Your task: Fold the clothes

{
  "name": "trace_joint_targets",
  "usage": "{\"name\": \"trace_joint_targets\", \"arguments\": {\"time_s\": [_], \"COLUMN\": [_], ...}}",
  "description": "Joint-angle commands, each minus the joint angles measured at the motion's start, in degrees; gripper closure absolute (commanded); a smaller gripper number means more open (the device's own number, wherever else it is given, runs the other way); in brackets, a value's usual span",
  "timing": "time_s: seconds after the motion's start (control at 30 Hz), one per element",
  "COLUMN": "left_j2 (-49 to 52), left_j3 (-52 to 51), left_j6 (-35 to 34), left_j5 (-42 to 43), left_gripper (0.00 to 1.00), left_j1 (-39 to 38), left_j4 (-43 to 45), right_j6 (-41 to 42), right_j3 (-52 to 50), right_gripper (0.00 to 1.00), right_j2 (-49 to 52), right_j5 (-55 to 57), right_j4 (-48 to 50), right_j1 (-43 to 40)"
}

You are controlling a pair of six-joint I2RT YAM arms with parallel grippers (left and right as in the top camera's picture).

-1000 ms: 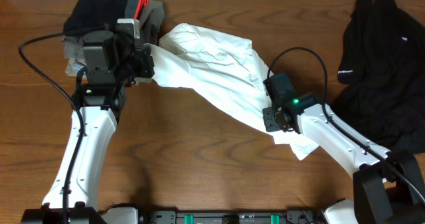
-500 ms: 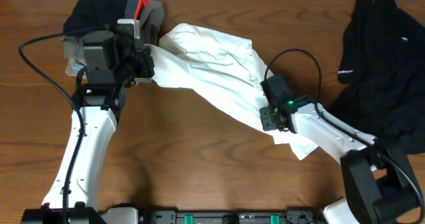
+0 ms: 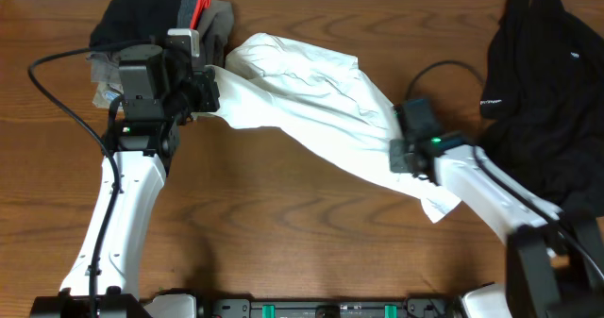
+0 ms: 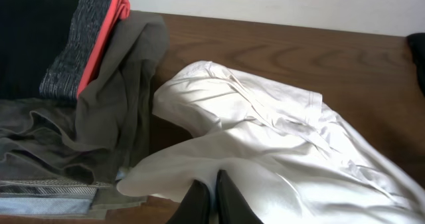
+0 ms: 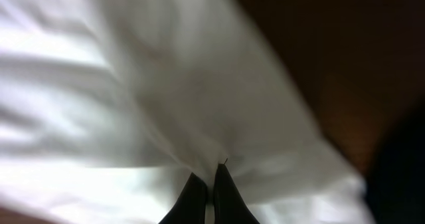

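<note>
The clothes, a white T-shirt point(image 3: 311, 106), lie stretched in a crumpled band across the table from upper left to lower right. No print shows. My left gripper point(image 3: 209, 84) pinches the shirt's left end next to the garment pile; in the left wrist view its jaws point(image 4: 214, 187) are shut on a fold of white cloth point(image 4: 279, 151). At the shirt's lower right, my right gripper point(image 3: 396, 146) is shut on the white fabric; the blurred right wrist view shows its fingertips point(image 5: 211, 177) pressed together on a tuck of cloth point(image 5: 133, 104).
A pile of folded black, grey and olive garments point(image 3: 156, 21) with a red strip sits at the back left, touching the shirt's end. A black garment point(image 3: 547, 92) lies crumpled at the right edge. Bare wood point(image 3: 283, 224) fills the front middle.
My right gripper has shut on the shirt and shifted right and slightly up, pulling the cloth tauter. The left arm has not moved.
</note>
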Motion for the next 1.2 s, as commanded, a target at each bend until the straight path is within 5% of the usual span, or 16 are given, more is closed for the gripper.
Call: {"name": "trace_joint_targets", "arguments": {"time_s": [0.0, 0.33, 0.7, 1.0, 1.03, 1.1, 1.17], "left_j2": [-0.4, -0.4, -0.4, -0.4, -0.4, -0.4, -0.4], "left_j3": [0.2, 0.2, 0.2, 0.2, 0.2, 0.2, 0.2], "left_j6": [1.7, 2.1, 2.1, 2.1, 2.1, 2.1, 2.1], "left_j5": [-0.7, -0.7, -0.7, -0.7, -0.7, -0.7, -0.7], "left_gripper": [0.94, 0.94, 0.94, 0.94, 0.94, 0.94, 0.94], "left_j1": [0.2, 1.9, 5.8, 5.7, 5.7, 5.7, 5.7], "left_j4": [0.1, -0.3, -1.9, -1.9, -1.9, -1.9, -1.9], "right_j6": [-0.1, -5.5, -10.0, -13.5, -13.4, -13.4, -13.4], "right_j3": [2.6, 2.7, 2.8, 2.8, 2.8, 3.1, 4.2], "right_gripper": [0.99, 0.99, 0.92, 0.99, 0.90, 0.43, 0.19], "right_j2": [-5.0, -4.5, -4.4, -2.6, -1.7, -0.7, -0.5], "right_j5": [1.2, -0.9, -6.4, -3.8, -3.8, -5.0, -7.8], "right_j4": [1.1, 16.8, 16.4, 26.9, 28.6, 29.5, 27.2], "right_j1": [-3.6, -14.5, -17.5, -20.3, -21.0, -22.0, -22.3]}}
